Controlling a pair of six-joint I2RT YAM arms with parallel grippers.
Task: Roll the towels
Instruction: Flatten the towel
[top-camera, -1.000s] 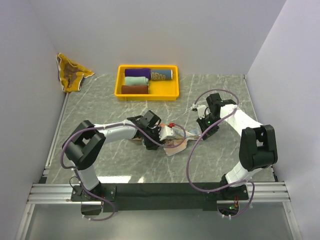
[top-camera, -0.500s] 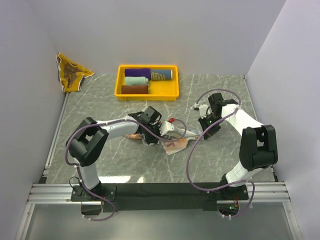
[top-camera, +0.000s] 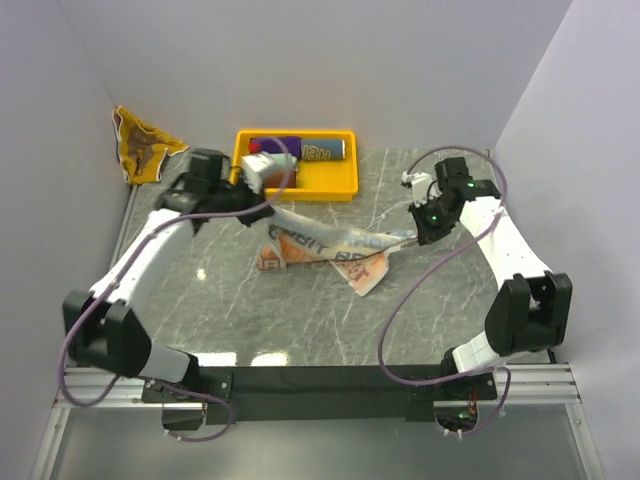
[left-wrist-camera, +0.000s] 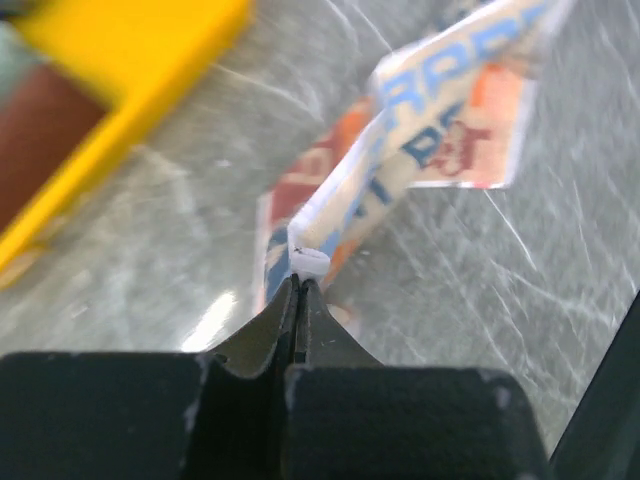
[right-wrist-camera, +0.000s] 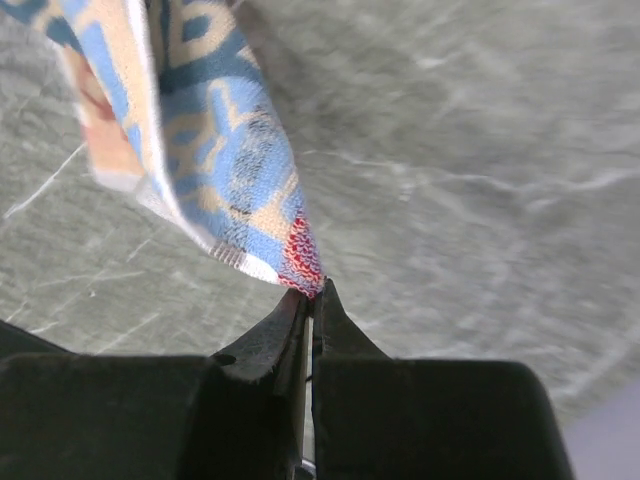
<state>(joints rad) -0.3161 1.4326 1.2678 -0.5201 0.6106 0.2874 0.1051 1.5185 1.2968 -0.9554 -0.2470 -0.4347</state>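
A towel (top-camera: 330, 245) patterned in blue, orange and white with lettering hangs stretched above the table between both grippers. My left gripper (top-camera: 266, 203) is shut on its left corner, just in front of the yellow tray. In the left wrist view the left gripper (left-wrist-camera: 300, 281) pinches a white corner, and the towel (left-wrist-camera: 440, 110) runs away up-right. My right gripper (top-camera: 409, 238) is shut on the right corner; its wrist view shows the right gripper (right-wrist-camera: 308, 292) pinching the red tip of the towel (right-wrist-camera: 200, 120). The towel's lower edge sags onto the marble.
The yellow tray (top-camera: 345, 185) at the back holds rolled towels: a purple one (top-camera: 278, 143) and a blue-grey one (top-camera: 322, 150); the left gripper hides others. A maroon roll (left-wrist-camera: 40, 130) shows in the left wrist view. A brown and yellow towel (top-camera: 140, 148) lies crumpled in the back left corner.
The left gripper shut on the towel's corner and swung back and left toward the tray. The right gripper drew back and right. The crumpled towel is now pulled out between them.
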